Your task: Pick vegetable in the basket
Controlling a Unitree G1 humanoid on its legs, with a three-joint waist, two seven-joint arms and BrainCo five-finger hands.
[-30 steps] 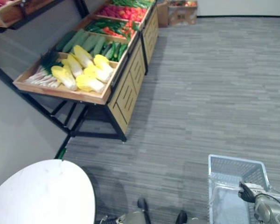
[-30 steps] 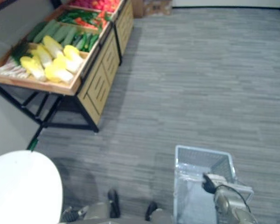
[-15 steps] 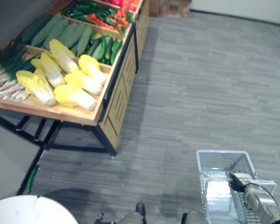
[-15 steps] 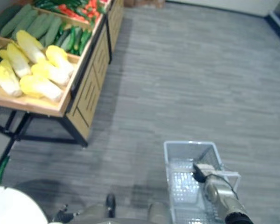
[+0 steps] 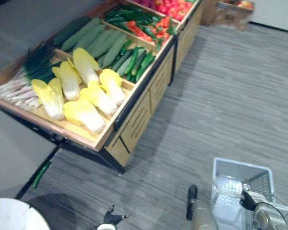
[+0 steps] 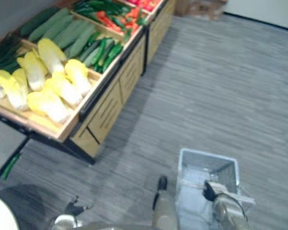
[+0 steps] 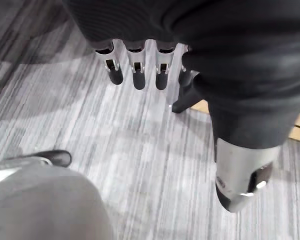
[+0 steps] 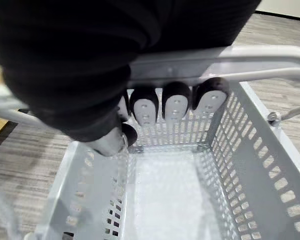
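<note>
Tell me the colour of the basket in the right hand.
Light grey basket, walls perforated with small holes; clearest in the right wrist view.

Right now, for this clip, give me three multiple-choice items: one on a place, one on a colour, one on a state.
1. Where is the pale grey perforated plastic basket? A on a chair; B hanging from the right hand; C on a shelf.
2. The leafy cabbages in the near wooden tray are: A purple; B yellow-white; C red.
3. The basket is: A empty; B half full; C overflowing.
B: fingers curl round its handle. B: pale yellow leaves. A: bare bottom shows.
</note>
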